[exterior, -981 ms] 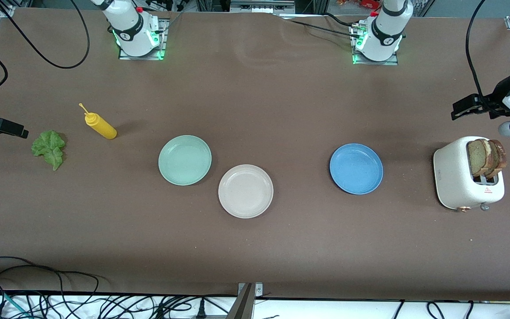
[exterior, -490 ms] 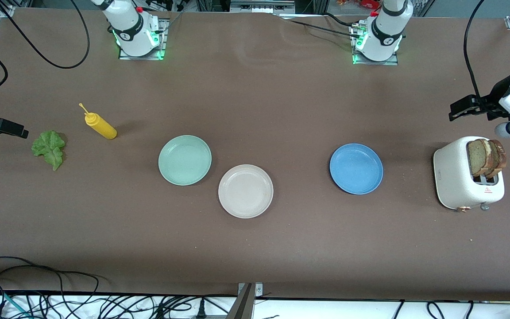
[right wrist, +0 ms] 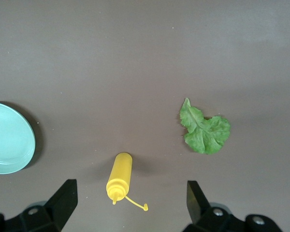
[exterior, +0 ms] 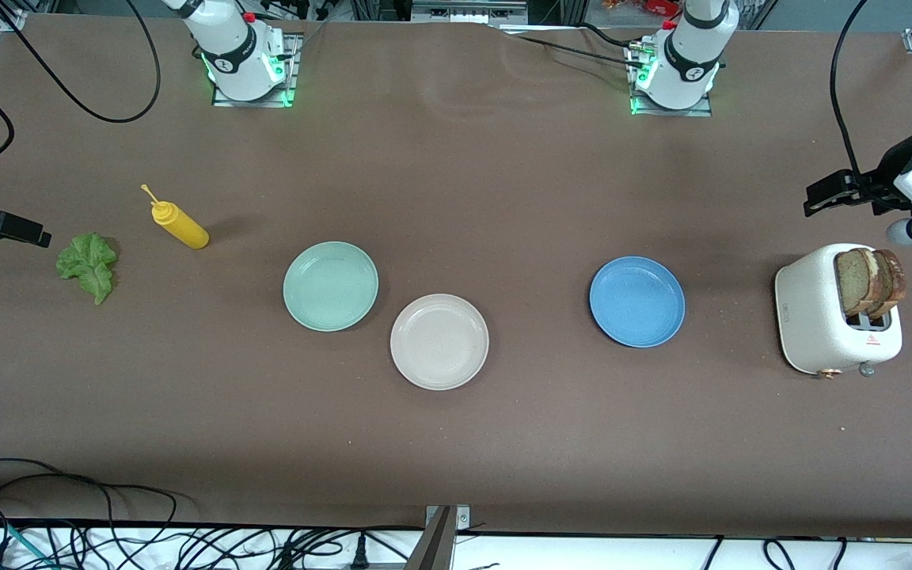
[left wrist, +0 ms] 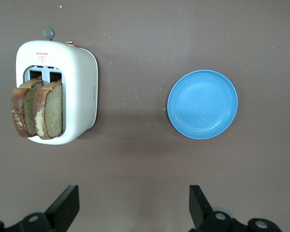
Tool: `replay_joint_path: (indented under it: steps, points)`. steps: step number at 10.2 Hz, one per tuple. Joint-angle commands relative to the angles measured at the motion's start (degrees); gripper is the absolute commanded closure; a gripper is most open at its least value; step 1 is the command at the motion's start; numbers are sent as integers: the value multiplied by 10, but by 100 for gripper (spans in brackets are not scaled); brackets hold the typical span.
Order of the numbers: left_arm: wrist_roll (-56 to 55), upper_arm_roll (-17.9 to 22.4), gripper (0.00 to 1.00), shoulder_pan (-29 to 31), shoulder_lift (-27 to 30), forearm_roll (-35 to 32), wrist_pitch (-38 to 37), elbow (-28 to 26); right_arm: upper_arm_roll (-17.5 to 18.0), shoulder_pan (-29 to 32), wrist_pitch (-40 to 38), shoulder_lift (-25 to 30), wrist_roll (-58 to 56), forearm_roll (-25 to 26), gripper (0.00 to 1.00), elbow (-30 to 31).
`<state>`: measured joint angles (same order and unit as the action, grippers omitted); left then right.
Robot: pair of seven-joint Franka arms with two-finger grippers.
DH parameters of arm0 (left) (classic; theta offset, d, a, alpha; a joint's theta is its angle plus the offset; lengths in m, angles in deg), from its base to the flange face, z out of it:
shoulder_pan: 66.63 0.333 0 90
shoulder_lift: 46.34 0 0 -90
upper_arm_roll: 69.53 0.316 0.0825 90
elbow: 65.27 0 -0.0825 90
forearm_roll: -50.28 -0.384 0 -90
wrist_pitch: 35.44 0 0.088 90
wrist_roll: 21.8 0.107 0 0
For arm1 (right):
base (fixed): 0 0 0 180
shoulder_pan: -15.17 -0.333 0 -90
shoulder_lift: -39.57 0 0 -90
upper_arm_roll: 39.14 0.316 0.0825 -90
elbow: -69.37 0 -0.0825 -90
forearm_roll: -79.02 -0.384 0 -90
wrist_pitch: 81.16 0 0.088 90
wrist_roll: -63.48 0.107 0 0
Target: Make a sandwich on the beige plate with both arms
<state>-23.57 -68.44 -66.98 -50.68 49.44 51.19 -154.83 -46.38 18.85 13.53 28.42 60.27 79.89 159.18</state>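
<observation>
Brown table (exterior: 456,443), with the beige plate (exterior: 439,341) lying empty near its middle and taken here as the landmark. Toward the left arm's end from that plate, white toaster (exterior: 828,321) standing upright, slots facing up; in the slots two bread slices (exterior: 869,281), standing on edge side by side, their long axes running out of the toaster, crusts showing brown in the left wrist view (left wrist: 37,110). Between toaster and beige plate, well apart from both, blue plate (exterior: 636,302). Just beside the beige plate, farther from the front camera and toward the right arm's end, mint-green plate (exterior: 330,286). Farther toward that end, yellow squeeze bottle (exterior: 179,223) lying down, nozzle pointing away from the beige plate. Farthest from the plate, flat lettuce leaf (exterior: 90,265). Left gripper (left wrist: 134,208) hanging over bare table near the toaster, fingers spread wide, holding nothing. Right gripper (right wrist: 130,205) up over the bottle, fingers likewise wide apart and empty.
</observation>
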Motion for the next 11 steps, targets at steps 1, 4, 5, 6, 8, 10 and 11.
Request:
replay_joint_path:
  steps: [1,4,5,6,8,10,11]
  points:
    - [16,2,0,4,-9,17,-11,18,2,0,-2,5,4,1,0,3]
    - [16,1,0,3,-18,17,-11,18,2,1,-2,5,1,0,0,3]
    - [15,1,0,0,-17,18,-11,19,2,1,-2,5,2,1,0,3]
    - [15,1,0,1,-17,18,-11,20,2,1,-2,5,1,1,0,3]
    - [13,1,0,3,-16,29,-12,30,2,1,-2,5,0,1,0,3]
    - [14,2,0,8,-16,46,-12,32,2,1,-2,5,0,0,0,3]
    - [14,2,0,8,-16,46,-12,32,2,1,-2,5,0,1,0,3]
